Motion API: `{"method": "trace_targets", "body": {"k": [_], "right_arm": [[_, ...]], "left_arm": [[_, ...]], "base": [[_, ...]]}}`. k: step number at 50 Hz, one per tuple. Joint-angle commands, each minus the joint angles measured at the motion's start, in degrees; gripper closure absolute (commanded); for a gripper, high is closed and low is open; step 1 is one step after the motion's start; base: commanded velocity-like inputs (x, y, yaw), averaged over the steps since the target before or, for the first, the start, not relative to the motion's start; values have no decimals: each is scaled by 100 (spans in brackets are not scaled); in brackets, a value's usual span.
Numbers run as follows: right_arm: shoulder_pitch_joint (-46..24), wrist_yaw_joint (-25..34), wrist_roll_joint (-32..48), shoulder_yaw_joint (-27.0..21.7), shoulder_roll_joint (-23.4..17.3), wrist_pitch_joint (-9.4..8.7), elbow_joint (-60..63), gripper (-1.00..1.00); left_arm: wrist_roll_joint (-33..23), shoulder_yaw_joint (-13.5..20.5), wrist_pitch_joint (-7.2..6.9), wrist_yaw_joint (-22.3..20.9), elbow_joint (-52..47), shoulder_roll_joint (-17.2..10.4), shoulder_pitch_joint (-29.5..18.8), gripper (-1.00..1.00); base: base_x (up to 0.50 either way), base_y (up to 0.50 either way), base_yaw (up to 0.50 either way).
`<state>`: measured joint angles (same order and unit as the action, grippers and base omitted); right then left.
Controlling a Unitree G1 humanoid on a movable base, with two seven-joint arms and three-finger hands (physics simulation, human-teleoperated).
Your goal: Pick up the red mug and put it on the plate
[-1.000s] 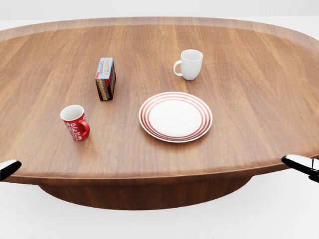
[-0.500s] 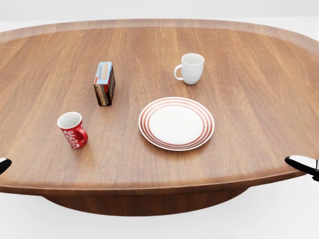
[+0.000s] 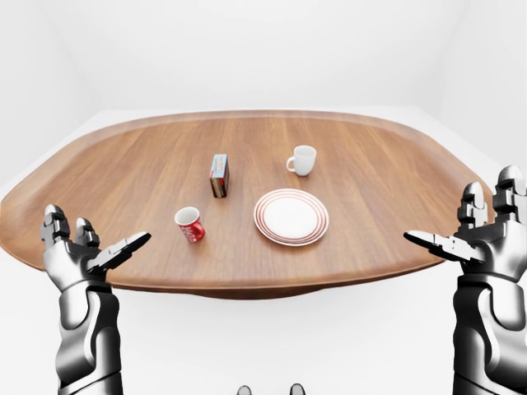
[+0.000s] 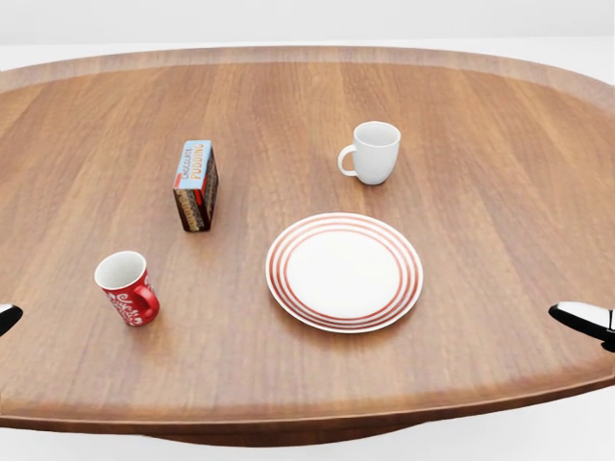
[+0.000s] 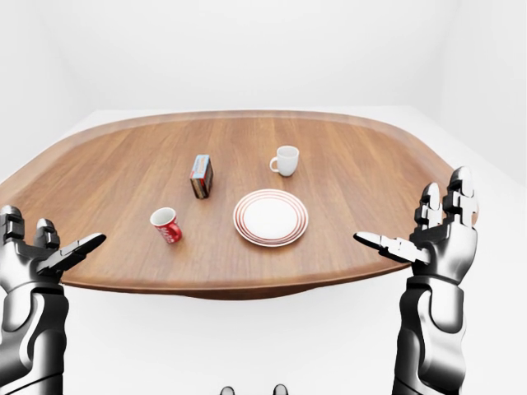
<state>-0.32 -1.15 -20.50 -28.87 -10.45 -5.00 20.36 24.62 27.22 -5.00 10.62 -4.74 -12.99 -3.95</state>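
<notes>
The red mug [image 4: 126,287] with white patterning stands upright on the wooden table [image 4: 480,115] at the left of the head view. The white plate with red rings [image 4: 343,272] lies to its right, empty. My left hand [image 3: 92,253] is open, held off the table's near-left edge, apart from the mug [image 3: 189,224]. My right hand [image 3: 476,234] is open off the table's near-right edge, well away from the plate [image 3: 291,216]. Only fingertips of each hand show at the head view's edges.
A white mug [image 4: 371,152] stands above the plate in the head view. A small upright box [image 4: 195,185] stands above the red mug. The oval table's near edge [image 4: 288,423] runs along the bottom of the head view.
The whole head view has shifted: table and things look larger and lower, so the camera has moved closer. The hands keep their places at the edges.
</notes>
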Motion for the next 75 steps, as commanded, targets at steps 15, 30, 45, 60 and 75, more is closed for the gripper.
{"method": "trace_targets", "body": {"k": [15, 30, 45, 60, 75], "right_arm": [[27, 22, 32, 11, 14, 0, -10, -100], [21, 34, 44, 15, 18, 0, 2, -100], [1, 31, 53, 41, 9, 0, 9, -100], [28, 49, 52, 20, 24, 0, 45, -100], [30, 60, 81, 38, 48, 0, -13, -100]], "left_arm": [[-26, -20, 0, 17, -85, 26, 30, -100], [-35, -18, 0, 9, -128, 37, 34, -100], [-34, -27, 0, 7, -93, 23, 12, -100], [-52, -32, 0, -3, -103, 39, 21, -100], [-40, -18, 0, 4, -149, 40, 34, -100]], "base": [[25, 0, 0], [25, 0, 0], [25, 0, 0], [25, 0, 0], [25, 0, 0]]}}
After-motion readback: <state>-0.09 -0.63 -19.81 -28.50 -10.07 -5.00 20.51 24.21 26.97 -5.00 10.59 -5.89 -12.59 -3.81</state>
